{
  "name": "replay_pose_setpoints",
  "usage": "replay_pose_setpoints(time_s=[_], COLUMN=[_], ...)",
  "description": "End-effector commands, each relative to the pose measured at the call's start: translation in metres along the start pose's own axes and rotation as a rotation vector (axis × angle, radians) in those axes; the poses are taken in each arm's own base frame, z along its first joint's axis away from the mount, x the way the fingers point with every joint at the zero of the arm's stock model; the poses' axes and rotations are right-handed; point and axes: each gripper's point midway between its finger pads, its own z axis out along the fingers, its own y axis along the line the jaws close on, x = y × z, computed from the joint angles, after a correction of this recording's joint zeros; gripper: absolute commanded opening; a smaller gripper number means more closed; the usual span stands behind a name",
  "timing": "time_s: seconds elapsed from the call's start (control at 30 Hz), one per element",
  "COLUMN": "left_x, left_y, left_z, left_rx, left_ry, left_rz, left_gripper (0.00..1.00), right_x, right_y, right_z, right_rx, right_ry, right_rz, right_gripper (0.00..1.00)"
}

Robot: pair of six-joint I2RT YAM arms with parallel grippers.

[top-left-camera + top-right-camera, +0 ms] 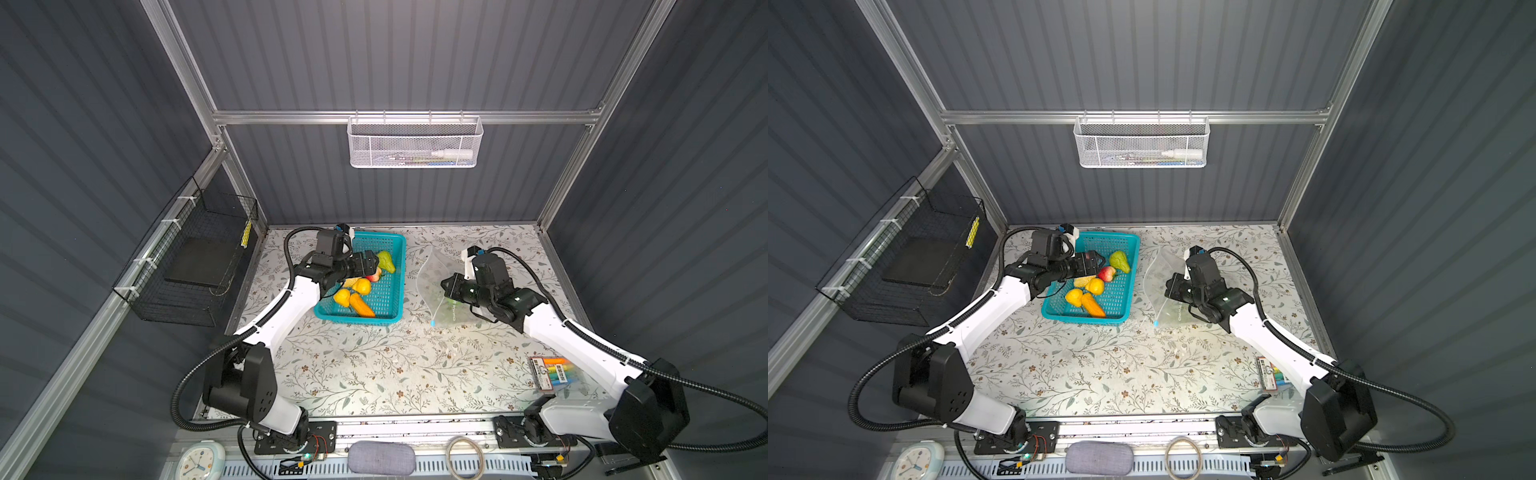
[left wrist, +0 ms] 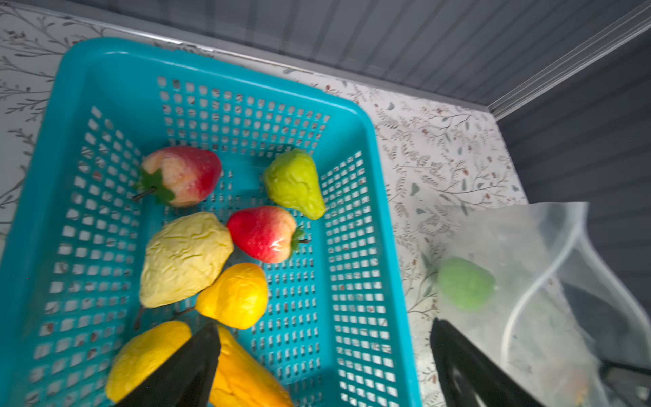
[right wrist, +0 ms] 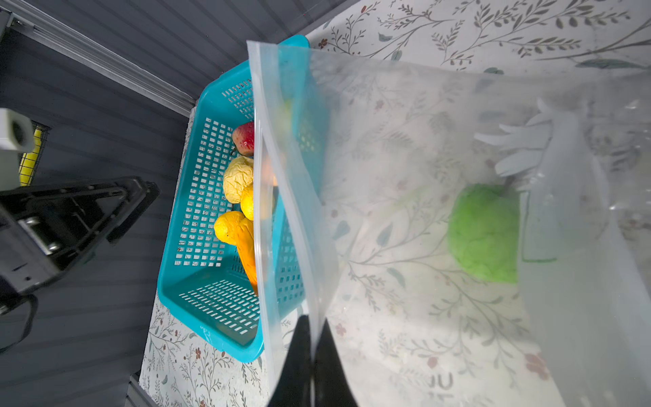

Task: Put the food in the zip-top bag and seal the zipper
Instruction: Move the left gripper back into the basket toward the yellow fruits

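Robot lab cell: aluminium frame (image 1: 407,117), grey panel walls (image 1: 395,54), two arms (image 1: 286,307) bolted at tabletop (image 1: 395,374).

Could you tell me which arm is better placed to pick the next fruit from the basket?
Left. The left gripper hangs open and empty over the food in the teal basket, while the right gripper is shut on the zip-top bag at its edge, holding it up.

The floral table (image 1: 374,374) bears a teal basket (image 1: 357,319), a zip-top bag (image 1: 430,274) beside it, and a marker pack (image 1: 552,372).
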Motion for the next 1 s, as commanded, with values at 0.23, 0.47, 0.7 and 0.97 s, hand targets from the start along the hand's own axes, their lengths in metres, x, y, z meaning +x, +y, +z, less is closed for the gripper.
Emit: replay_pose_setpoints(time_s=[0.23, 0.47, 0.7, 0.97], left_x=[0.030, 0.046, 0.056, 0.061], left_y=[0.048, 0.043, 0.042, 0.016], left_z=[0.046, 0.067, 0.083, 0.092], left_rx=[-0.036, 0.043, 0.085, 0.218], left_ry=[0.166, 0.218, 0.248, 0.269], left_rz=[0.052, 0.043, 0.022, -0.045], left_gripper=[0.93, 0.90, 0.89, 0.87], right_x=[0.006, 0.008, 0.008, 0.009], right_y=[-0.012, -0.012, -0.010, -0.010], right_z=[0.000, 0.006, 0.008, 0.008], right_rx=[0.041, 0.038, 0.028, 0.028], right_ry=[0.012, 0.027, 0.032, 0.036], right_rz=[-0.004, 0.000, 0.007, 0.011], right_gripper=[0.00, 0.00, 0.00, 0.00])
